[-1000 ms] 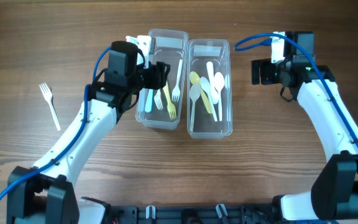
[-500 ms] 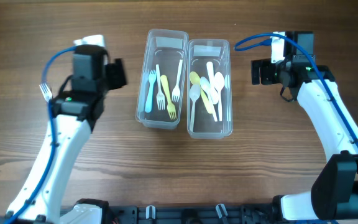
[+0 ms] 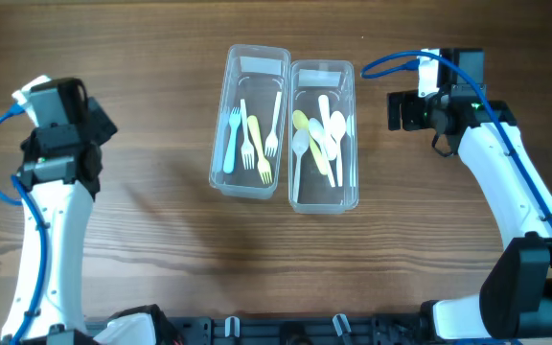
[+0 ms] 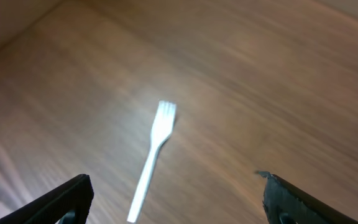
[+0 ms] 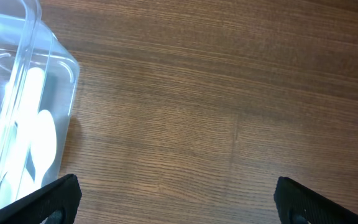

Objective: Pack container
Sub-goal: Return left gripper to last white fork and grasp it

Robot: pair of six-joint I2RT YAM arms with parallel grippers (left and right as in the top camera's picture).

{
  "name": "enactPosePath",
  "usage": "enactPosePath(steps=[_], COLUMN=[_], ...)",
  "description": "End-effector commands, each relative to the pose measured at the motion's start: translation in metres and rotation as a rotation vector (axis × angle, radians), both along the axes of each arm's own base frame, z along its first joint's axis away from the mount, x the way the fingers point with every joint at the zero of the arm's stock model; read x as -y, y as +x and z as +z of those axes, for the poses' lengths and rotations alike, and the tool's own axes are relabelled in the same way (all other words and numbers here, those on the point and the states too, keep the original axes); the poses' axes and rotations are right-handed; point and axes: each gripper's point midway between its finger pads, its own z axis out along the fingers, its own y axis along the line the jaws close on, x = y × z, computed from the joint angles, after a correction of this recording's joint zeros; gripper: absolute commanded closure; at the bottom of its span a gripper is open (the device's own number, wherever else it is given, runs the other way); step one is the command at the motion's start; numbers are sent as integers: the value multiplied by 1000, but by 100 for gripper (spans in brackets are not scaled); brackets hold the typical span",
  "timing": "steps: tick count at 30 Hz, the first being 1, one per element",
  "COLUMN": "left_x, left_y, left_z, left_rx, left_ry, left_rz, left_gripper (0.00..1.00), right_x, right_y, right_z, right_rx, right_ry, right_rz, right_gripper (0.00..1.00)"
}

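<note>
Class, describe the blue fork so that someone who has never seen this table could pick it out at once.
On the wooden table stand two clear containers side by side; take the left container, which holds forks rather than spoons. The blue fork lies along its outer left wall, the only blue piece among yellow and white ones.

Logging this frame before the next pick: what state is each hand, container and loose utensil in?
left hand: open, empty, above the white fork.
right hand: open, empty.
white fork: flat on the table, ungrasped.
fork container: open-topped, holds forks.
spoon container: open-topped, holds spoons.
</note>
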Motion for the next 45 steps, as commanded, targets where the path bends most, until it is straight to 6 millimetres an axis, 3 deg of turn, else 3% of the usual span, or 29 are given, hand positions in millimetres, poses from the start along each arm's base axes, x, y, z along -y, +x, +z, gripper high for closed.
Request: enactPosePath(steps=[1, 6, 11, 15, 18, 26, 31, 42, 45], left_x=[-20, -33, -44, -36, -31, -36, -29, -20, -26], left_y=[-4, -6, -9, -3, 5, 21, 29, 35, 33], left_z=[-23, -68, -125, -165, -182, -184, -187, -188, -188], left_rx=[-50, -164, -293, -333, -339, -326, -316, -269, -267], left_ry=[-30, -71, -112, -217, -260, -207, -224, -307, -310], left_rz=[92, 138, 167, 125, 61, -58, -126, -215, -200], left_gripper=[11, 11, 11, 10, 10, 11, 9, 6, 7], right_x=[3, 3, 3, 3, 3, 3, 3, 3, 3], right_y=[1, 1, 1, 1, 1, 1, 1, 1, 1], right_z=[3, 3, 3, 3, 3, 3, 3, 3, 3], right_rx=[10, 10, 10, 10, 11, 11, 10, 10, 10], right_ry=[-19, -19, -19, -19, -19, -19, -19, -19, -19], right_rz=[-2, -2, -1, -2, -2, -2, -1, -2, -2], right_gripper=[0, 0, 0, 0, 0, 0, 0, 0, 0])
